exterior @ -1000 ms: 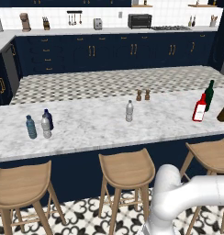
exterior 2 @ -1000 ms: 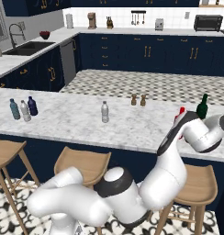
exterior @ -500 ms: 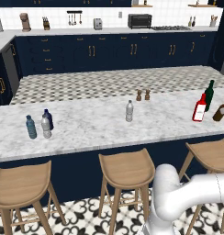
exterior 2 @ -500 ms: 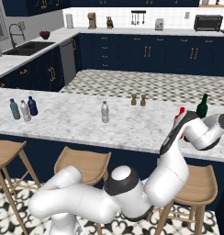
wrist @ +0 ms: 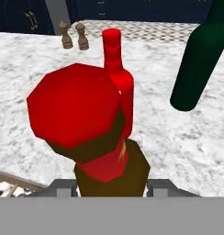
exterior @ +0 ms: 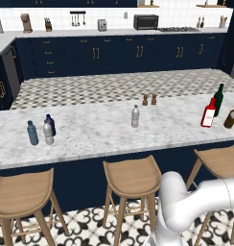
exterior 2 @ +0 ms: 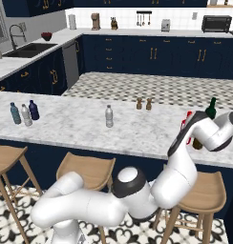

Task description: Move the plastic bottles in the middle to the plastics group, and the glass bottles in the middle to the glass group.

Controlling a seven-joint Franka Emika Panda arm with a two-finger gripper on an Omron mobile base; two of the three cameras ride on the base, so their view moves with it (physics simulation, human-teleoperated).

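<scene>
Step in hand: delivery of the amber glass bottle point(wrist: 104, 151) to the glass group. The jaws pinch its body, and it hangs tilted at the desk's point(exterior: 99, 129) right end, just beside the red bottle point(exterior: 208, 113) and green bottle point(exterior: 218, 99). Next move, in my judgement: right it, set it down clear of both, release. 1 clear plastic bottle point(exterior: 134, 116) remains mid-desk.
</scene>
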